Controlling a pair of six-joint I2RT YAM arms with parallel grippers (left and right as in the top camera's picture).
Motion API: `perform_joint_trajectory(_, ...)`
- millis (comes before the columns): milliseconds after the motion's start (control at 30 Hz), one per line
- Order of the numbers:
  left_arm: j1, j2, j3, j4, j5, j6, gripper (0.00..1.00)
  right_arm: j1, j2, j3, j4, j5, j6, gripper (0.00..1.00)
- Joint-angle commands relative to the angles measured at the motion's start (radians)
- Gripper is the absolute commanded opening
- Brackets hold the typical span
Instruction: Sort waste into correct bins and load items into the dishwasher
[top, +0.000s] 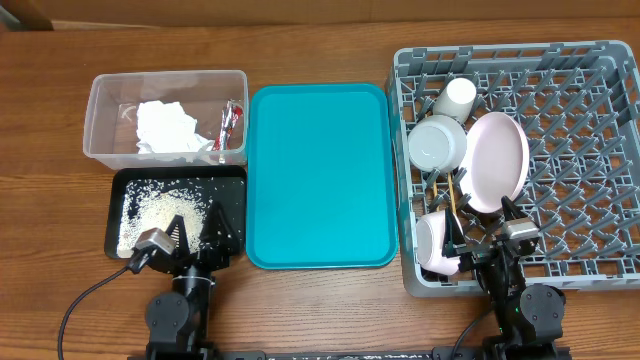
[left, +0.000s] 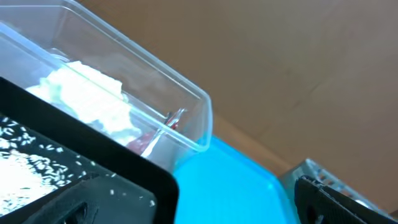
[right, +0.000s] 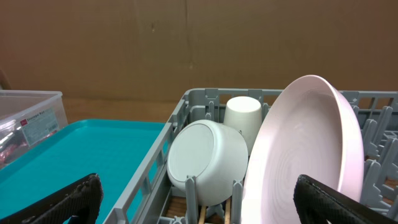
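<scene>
Tissue (top: 165, 127), wrapper (top: 231, 122): found in tub (top: 165, 75); rice (top: 165, 210) in black tray (top: 232, 185); dishes (top: 497, 160) in rack (top: 590, 200). Left gripper (top: 195, 238), right gripper (top: 487, 226): spread wide, empty. Looked done, needed only parking.

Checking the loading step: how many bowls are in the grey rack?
2. One bowl stands on edge next to the cup, left of the plate; the second bowl sits in the rack's near-left corner. None appears hidden.
</scene>
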Motion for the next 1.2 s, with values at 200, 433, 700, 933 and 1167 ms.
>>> perform_joint_trajectory(200,0.007,-0.013,-0.003,-0.02,0.03,0.514,1.0,-0.001,-0.01,-0.011,0.006,-0.005,-0.003,1.0)
perform_joint_trajectory(433,0.008,-0.013,-0.003,-0.021,0.036,0.669,1.0,-0.001,-0.01,-0.011,0.006,-0.005,-0.003,1.0)
perform_joint_trajectory(700,0.082,-0.013,-0.003,-0.025,0.108,0.665,1.0,-0.001,-0.01,-0.011,0.006,-0.005,-0.003,1.0)
perform_joint_trajectory(933,0.076,-0.013,-0.003,-0.025,0.105,0.646,1.0,-0.001,-0.01,-0.011,0.006,-0.005,-0.003,1.0)
perform_joint_trajectory(1167,0.077,-0.013,-0.003,-0.025,0.105,0.639,1.0,-0.001,-0.01,-0.011,0.006,-0.005,-0.003,1.0)
